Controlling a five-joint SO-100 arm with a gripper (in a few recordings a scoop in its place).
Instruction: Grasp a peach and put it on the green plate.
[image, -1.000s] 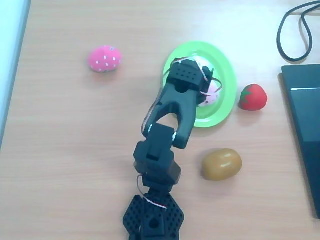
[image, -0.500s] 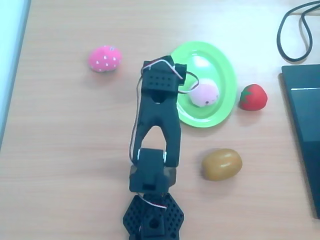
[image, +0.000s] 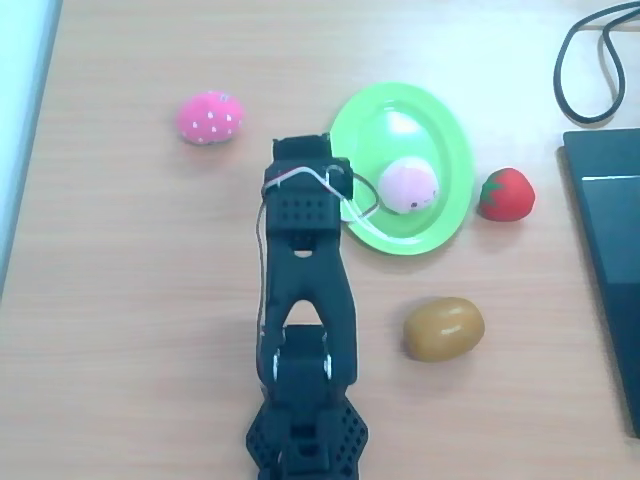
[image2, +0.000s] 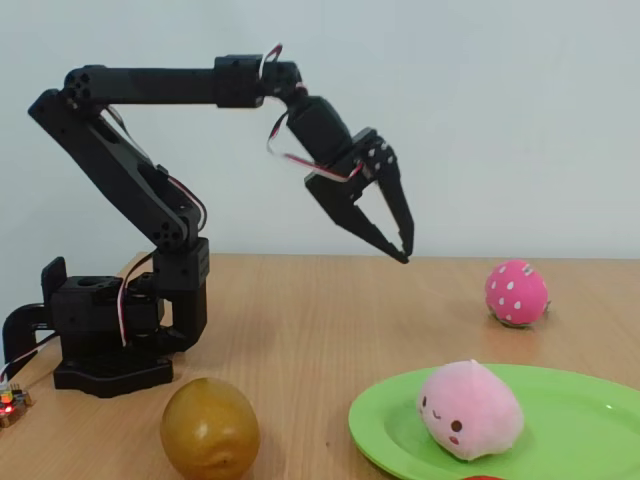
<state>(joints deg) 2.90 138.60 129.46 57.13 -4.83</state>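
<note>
The pale pink peach (image: 409, 186) (image2: 468, 409) lies on the lime-green plate (image: 452, 128) (image2: 585, 425), right of the plate's middle in the overhead view. My black gripper (image2: 406, 252) hangs high above the table with its fingertips together and nothing between them. It is clear of the peach. In the overhead view the gripper head (image: 302, 152) sits just off the plate's left rim, and the fingertips are hidden under the wrist.
A hot-pink strawberry with white dots (image: 210, 117) (image2: 516, 293) lies left of the plate. A red strawberry (image: 505, 193) sits by its right rim, and a brown fruit (image: 444, 328) (image2: 210, 428) lies below it. A dark flat device (image: 610, 250) and a black cable (image: 585, 60) occupy the right edge.
The arm has swung left off the plate and drawn back. The peach, earlier under the gripper, now lies uncovered on the plate.
</note>
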